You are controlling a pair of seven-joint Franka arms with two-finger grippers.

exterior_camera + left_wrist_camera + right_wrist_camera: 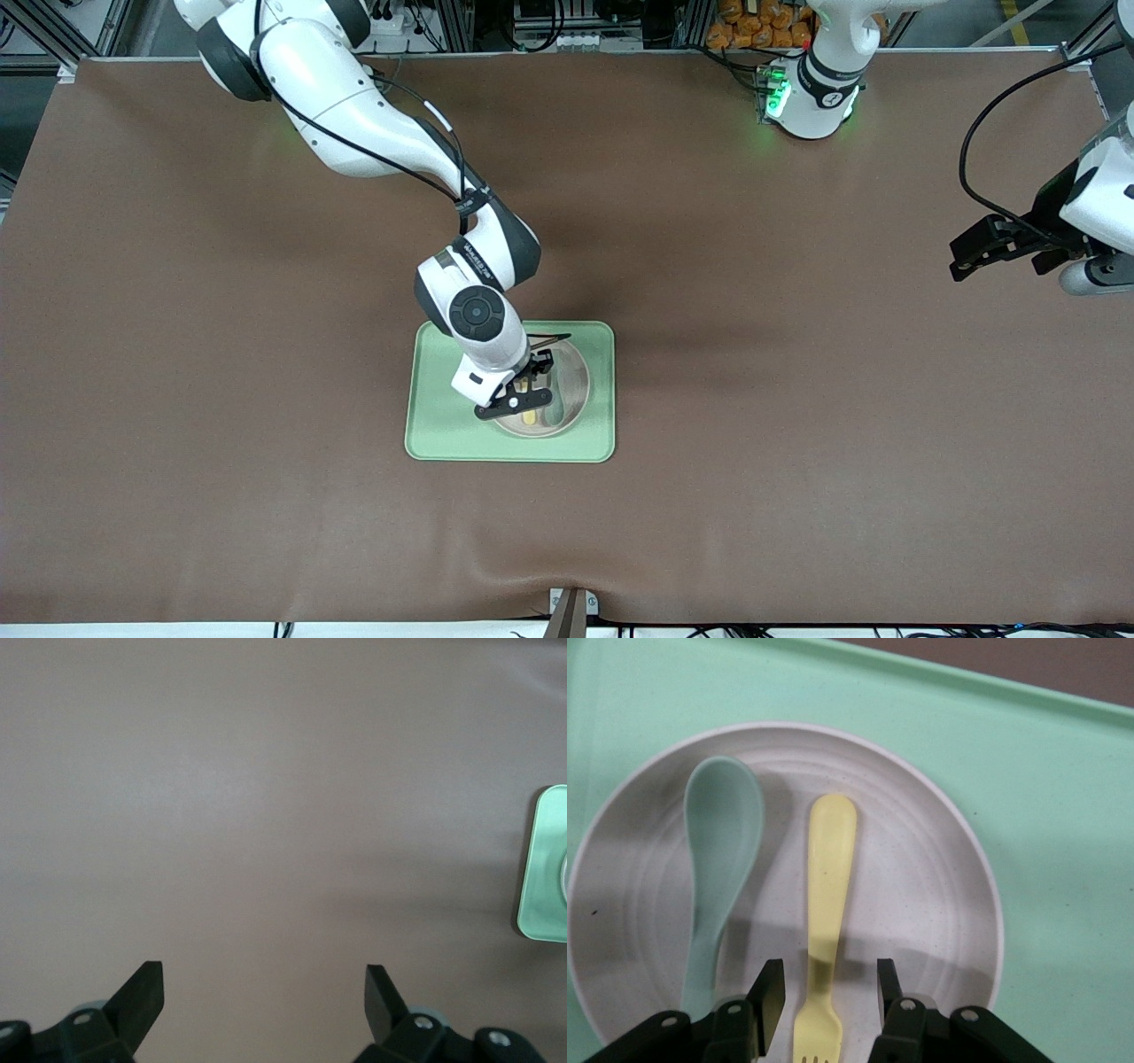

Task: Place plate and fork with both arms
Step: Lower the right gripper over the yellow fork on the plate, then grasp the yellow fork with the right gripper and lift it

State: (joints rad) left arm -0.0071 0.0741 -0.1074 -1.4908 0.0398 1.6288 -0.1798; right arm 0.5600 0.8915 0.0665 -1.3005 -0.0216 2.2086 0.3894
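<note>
Brown matting is covering the whole counter, with a green tray lying near its middle, toward the front camera. On the tray the plate is sitting at the end nearer my left arm.

My right gripper is hanging low over the plate, its fingers standing a little apart on either side of the fork at its neck, not yet touching it as far as I can see. My left gripper is waiting with its fingers spread wide and holding nothing, hovering over bare matting at the left arm's end of the counter, well apart from the tray.

My right wrist view is giving what the front view is not: the fork and a grey-green spoon are lying side by side in the plate, long axes roughly parallel, apart from each other. The fork's tines are pointing toward my right gripper and its rounded handle away from it. In the front view my right arm is covering much of the plate, and only a yellow scrap of the fork is showing under the gripper. My left wrist view is catching just a corner of the tray at its edge. The spoon's handle end is passing out of sight under my right gripper.
</note>
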